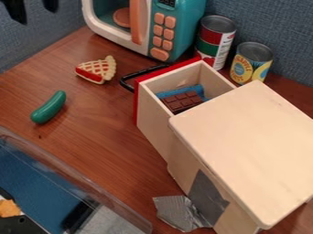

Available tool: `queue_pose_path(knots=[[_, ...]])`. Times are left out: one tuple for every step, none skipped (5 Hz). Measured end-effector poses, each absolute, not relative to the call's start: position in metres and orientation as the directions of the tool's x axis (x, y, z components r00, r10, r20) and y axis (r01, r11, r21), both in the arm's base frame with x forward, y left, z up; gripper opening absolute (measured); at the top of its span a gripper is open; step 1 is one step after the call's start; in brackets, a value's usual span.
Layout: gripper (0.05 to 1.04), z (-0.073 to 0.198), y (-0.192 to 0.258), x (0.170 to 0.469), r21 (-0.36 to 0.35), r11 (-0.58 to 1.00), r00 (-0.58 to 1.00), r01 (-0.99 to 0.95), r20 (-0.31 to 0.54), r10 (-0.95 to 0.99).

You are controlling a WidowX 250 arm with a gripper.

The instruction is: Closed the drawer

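Note:
Black gripper (36,13) hangs at the top left corner, its two fingers apart with nothing between them. It is well to the left of the drawer and above the pie slice. The wooden drawer (151,119) stands pulled out of the light wooden cabinet (250,137), toward the upper left. Its red front edge bears a black handle (126,84) facing the microwave side. Inside the drawer lie a brown chocolate bar (181,101) and something blue (198,88); the cabinet top hides the drawer's rear part.
A teal toy microwave (183,25) stands at the top, with two cans (215,39) (251,59) to its right. On the table are a pie slice (96,70) and a green cucumber (48,108). A clear-walled bin (79,180) is at the lower left, silver tape (177,212) by the cabinet.

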State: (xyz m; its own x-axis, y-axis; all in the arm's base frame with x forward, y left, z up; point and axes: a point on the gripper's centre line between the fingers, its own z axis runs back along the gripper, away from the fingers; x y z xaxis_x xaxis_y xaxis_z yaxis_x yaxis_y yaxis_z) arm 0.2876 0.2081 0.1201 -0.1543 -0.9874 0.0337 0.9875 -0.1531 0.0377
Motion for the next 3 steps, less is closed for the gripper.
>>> queue_pose_path(knots=[[1.001, 0.091, 0.186, 0.291, 0.009, -0.365, -0.365, 0.931, 0.005, -0.931], [1.001, 0.084, 0.171, 0.305, -0.005, -0.398, -0.398, 0.917, -0.055, -0.916], [1.001, 0.066, 0.154, 0.318, -0.025, -0.401, -0.402, 0.916, -0.054, -0.914]])
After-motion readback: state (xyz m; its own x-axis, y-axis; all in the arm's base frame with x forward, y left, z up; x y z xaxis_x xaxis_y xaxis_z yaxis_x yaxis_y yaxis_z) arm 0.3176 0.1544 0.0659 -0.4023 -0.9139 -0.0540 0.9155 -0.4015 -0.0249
